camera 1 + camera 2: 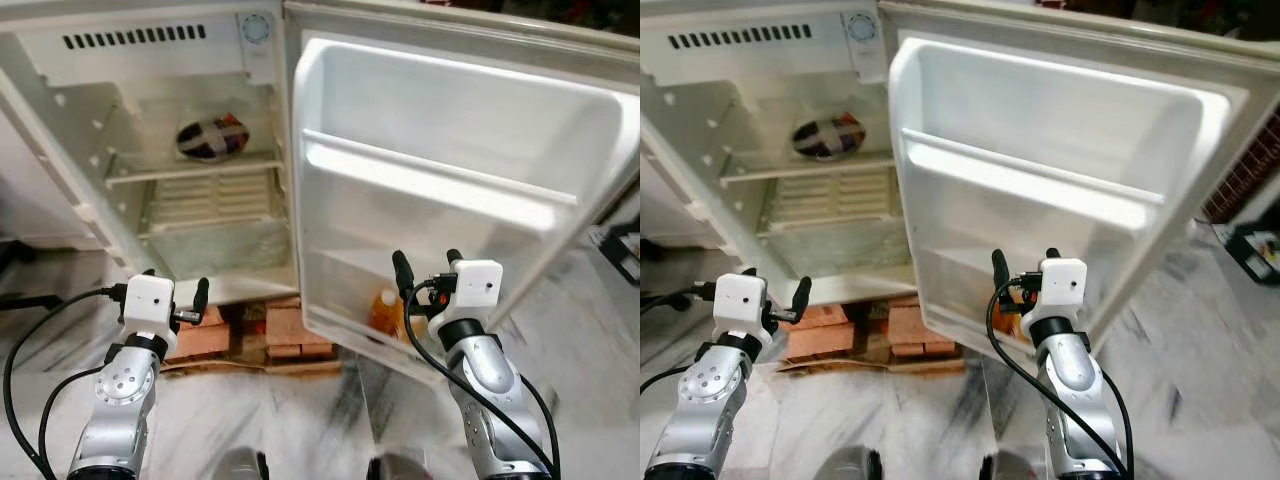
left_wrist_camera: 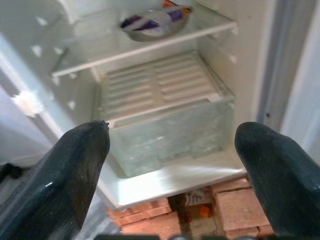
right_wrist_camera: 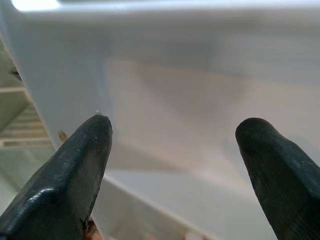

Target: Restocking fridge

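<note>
The white fridge stands open before me, its door swung out to the right. A bowl of wrapped purple food rests on the upper glass shelf. An orange bottle sits in the door's lowest pocket. My right gripper is open just in front of that pocket, above the bottle, with nothing between its fingers. My left gripper is open and empty, low in front of the fridge's bottom edge, facing the clear crisper drawer.
The fridge rests on red bricks over a marble floor. Black cables loop beside my left arm. A dark object lies on the floor at the far right, behind the door.
</note>
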You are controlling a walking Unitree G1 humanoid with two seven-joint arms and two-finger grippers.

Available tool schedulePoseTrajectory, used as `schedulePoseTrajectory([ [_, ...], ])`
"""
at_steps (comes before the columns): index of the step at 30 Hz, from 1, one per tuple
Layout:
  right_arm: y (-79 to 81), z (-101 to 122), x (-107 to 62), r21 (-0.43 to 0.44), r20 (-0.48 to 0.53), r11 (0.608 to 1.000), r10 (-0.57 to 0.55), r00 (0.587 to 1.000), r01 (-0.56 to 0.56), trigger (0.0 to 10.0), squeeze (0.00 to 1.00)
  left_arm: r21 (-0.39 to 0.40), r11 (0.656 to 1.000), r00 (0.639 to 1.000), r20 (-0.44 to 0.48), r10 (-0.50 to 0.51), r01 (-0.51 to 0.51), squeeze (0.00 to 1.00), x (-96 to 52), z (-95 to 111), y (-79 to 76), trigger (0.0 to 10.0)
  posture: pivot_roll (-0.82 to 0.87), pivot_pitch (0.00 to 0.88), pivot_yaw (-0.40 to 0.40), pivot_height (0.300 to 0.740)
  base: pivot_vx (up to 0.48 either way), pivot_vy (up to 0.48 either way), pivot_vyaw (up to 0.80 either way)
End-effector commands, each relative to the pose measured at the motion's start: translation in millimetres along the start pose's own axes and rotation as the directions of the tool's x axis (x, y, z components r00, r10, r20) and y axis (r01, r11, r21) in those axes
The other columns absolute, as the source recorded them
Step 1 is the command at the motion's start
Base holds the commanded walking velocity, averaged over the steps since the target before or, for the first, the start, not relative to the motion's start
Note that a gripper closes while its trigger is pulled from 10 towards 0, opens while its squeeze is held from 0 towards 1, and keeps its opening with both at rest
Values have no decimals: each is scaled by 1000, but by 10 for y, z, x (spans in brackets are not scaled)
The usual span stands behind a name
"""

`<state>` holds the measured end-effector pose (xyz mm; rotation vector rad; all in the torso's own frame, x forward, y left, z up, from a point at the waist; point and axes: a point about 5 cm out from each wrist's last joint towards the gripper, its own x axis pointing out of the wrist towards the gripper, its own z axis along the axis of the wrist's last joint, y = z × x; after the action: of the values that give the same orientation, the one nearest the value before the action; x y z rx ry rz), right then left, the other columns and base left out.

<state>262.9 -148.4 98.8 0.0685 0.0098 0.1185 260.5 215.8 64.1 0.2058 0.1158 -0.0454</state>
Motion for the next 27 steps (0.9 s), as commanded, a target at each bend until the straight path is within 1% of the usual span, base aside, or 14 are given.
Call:
schedulePoseTrajectory([
  [1,9,13,-6,7,-1,1000,6,1000,-6,10000,0,11,1000,1000,-7,-3,3,0,20,10,-7,10000,-31,0,14,740,0,0,0],
  [5,19,6,29,11,-4,1000,-11,1000,11,10000,0,20,1000,1000,4,-9,9,0,44,49,-18,10000,0,0,17,740,0,0,0],
  [10,23,-18,49,3,-14,1000,-3,1000,3,10000,0,19,1000,1000,7,-7,7,0,50,56,-35,10000,8,0,8,740,0,0,0],
  [13,21,16,101,-7,-3,1000,1,1000,-1,10000,0,18,1000,1000,12,-10,10,0,37,58,-64,10000,7,0,1,740,-245,0,0],
  [15,11,6,103,-4,-7,1000,-4,1000,4,10000,0,18,1000,1000,4,-9,9,0,13,26,-73,10000,10,0,-3,740,-345,0,0],
  [19,33,-14,98,-11,-16,1000,-1,1000,1,10000,0,22,1000,1000,-1,-14,14,0,14,14,-78,10000,14,0,-6,740,-335,0,0],
  [22,30,-26,93,-5,-25,1000,-2,1000,2,10000,0,25,1000,1000,-2,-12,12,0,16,19,-60,10000,18,0,-11,740,-325,0,0],
  [25,-9,-73,79,8,-52,1000,-10,999,11,10000,0,28,1000,1000,-11,-7,7,0,7,2,-40,10000,27,0,-15,740,-294,0,0],
  [27,-10,-68,83,17,-52,1000,12,999,-12,10000,0,35,999,1000,-19,-14,15,0,7,-5,-28,10000,29,0,-15,740,-281,0,0],
])
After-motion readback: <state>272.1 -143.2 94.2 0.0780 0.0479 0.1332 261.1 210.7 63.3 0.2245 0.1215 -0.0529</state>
